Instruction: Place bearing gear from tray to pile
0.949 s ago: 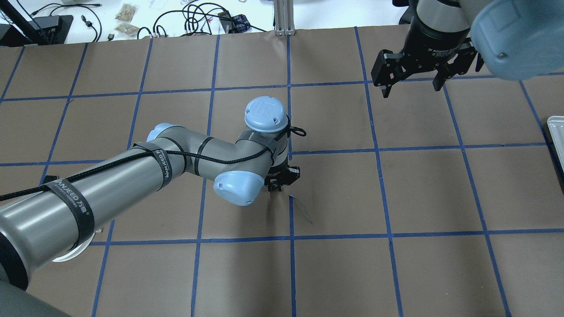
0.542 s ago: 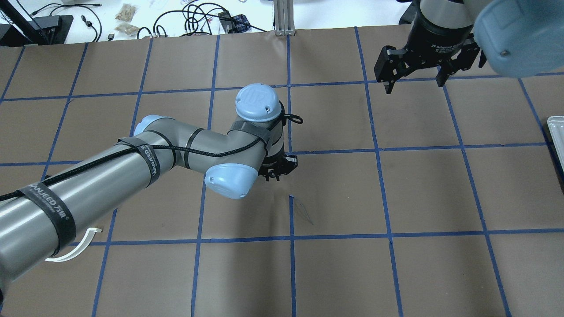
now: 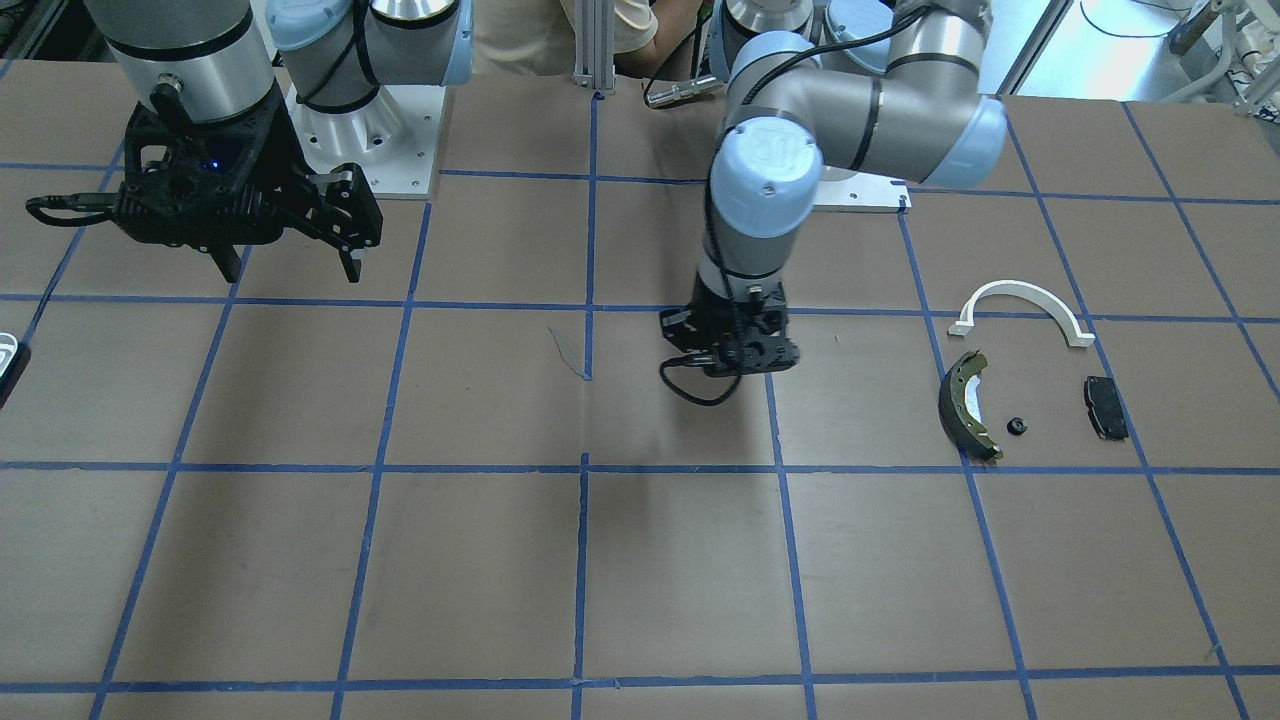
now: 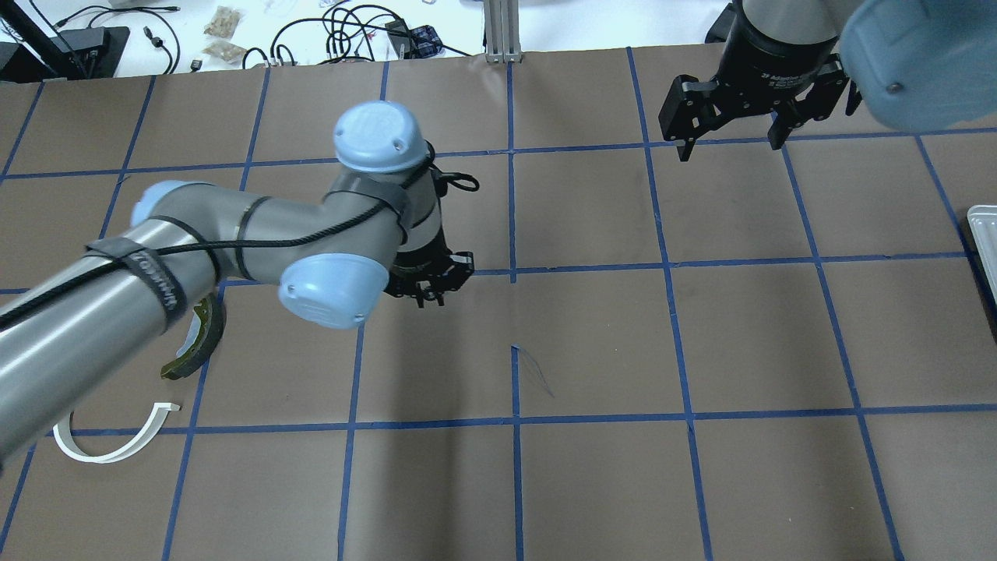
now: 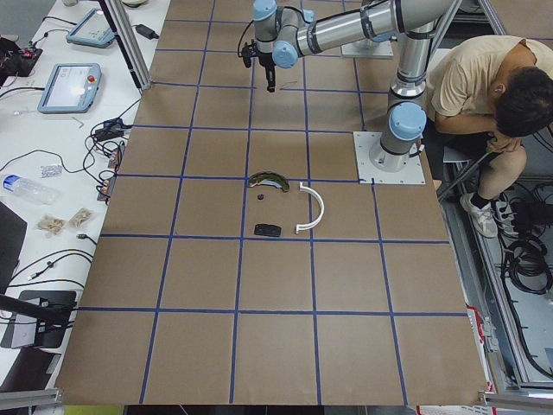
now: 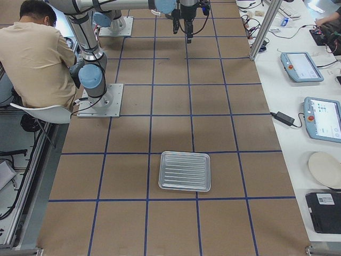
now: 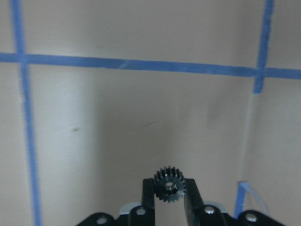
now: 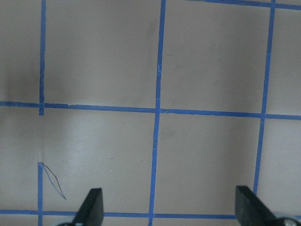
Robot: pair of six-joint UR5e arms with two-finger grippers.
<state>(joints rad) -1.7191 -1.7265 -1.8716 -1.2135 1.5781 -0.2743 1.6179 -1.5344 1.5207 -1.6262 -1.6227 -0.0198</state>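
My left gripper point(image 7: 170, 202) is shut on the small black toothed bearing gear point(image 7: 170, 185) and holds it above the brown table; it also shows in the overhead view point(image 4: 427, 294) and the front view point(image 3: 740, 365). The pile lies on my left side: a white half-ring arch point(image 3: 1020, 297), an olive-and-black brake shoe point(image 3: 965, 405), a flat black pad point(image 3: 1105, 407) and a tiny black part point(image 3: 1017, 426). My arm partly hides the brake shoe point(image 4: 199, 343) from overhead. My right gripper point(image 4: 728, 149) is open and empty, high at the far right.
The metal tray point(image 6: 185, 171) lies at the table's right end, with nothing visible in it; only its edge point(image 4: 983, 234) shows overhead. Blue tape lines grid the brown table. A seated person point(image 5: 484, 82) is behind the robot base.
My left arm has swung left toward the pile with the gear in its jaws, uncovering the arch and the brake shoe. My right gripper has drifted slightly farther away.
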